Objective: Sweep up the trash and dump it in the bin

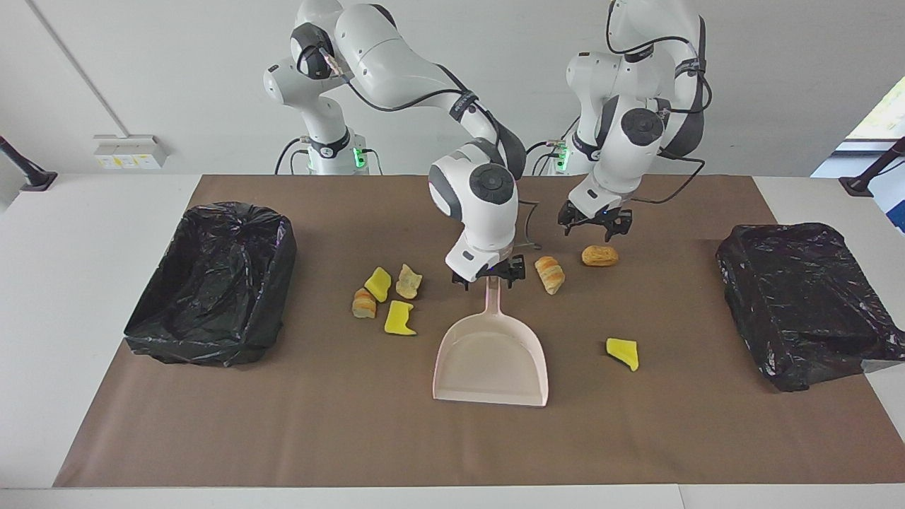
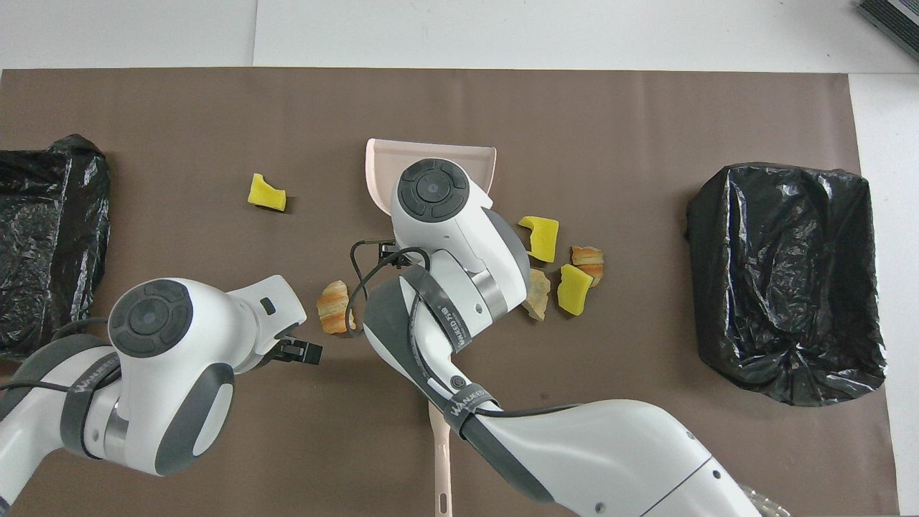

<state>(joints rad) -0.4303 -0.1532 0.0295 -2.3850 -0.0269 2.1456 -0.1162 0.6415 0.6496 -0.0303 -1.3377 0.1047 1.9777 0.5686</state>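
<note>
The right gripper (image 1: 488,277) is open and holds nothing. It hangs just over the handle of the pink dustpan (image 1: 493,357) in the middle of the brown mat (image 1: 353,438). The left gripper (image 1: 594,222) is open and empty too, up over the mat near a brown bread bit (image 1: 599,255). The trash (image 1: 387,300) lies on the mat: four bits beside the dustpan toward the right arm's end, three toward the left arm's end. A black bin (image 1: 212,283) sits at each end.

The right arm (image 2: 459,287) covers the pale pink dustpan (image 2: 380,161), with trash (image 2: 558,289) scattered beside it.
</note>
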